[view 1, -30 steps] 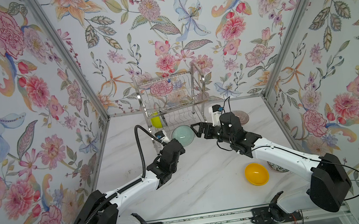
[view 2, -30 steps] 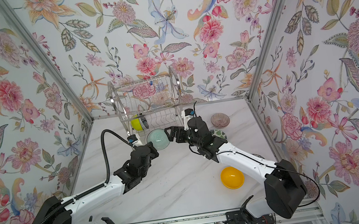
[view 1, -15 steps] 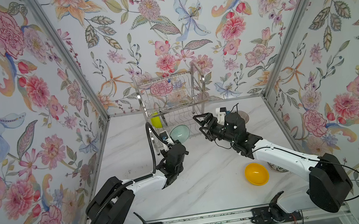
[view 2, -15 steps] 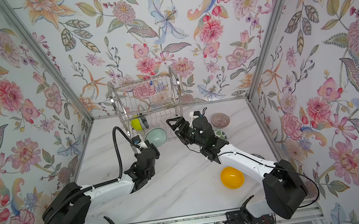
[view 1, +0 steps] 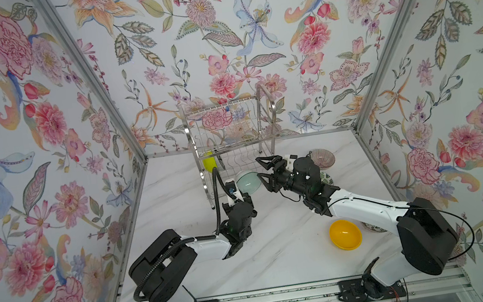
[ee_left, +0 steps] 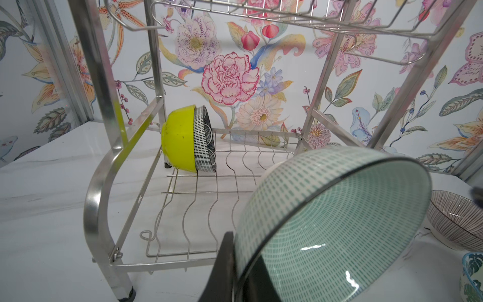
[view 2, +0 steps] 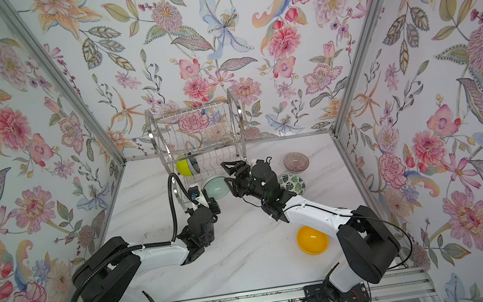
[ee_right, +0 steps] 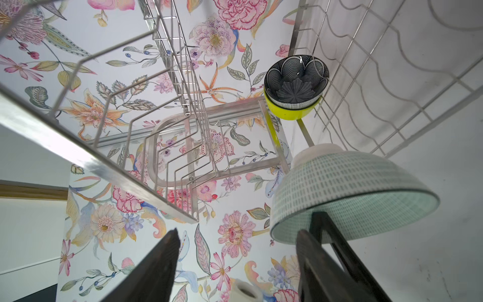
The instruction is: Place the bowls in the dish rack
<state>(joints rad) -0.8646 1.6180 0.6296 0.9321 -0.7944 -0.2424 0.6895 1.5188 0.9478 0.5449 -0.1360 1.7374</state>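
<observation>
**Left claw pinches bowl at rack**

In both top views the left claw [view 1: 240, 191] is pressed onto the pale green bowl [view 1: 250, 182] at the front of the dish rack [view 1: 223, 122]. The right claw [view 1: 264, 171] is spread and empty beside it. In the left wrist view its fingers [ee_left: 226, 261] clamp the rim. In the right wrist view the jaws gape near the bowl.

Left arm [view 1: 205, 246] bends forward, jaws clamped; right arm [view 1: 363, 205] stretches inward, jaws spread apart.

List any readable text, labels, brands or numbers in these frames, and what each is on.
None: no legible word, number, brand or sign in any view.
Pale green bowl: printed dashes only, no text.
Black-and-white bowl: petal pattern only.
Lime green bowl: plain.
Dish rack: bare metal, no label visible.
</observation>
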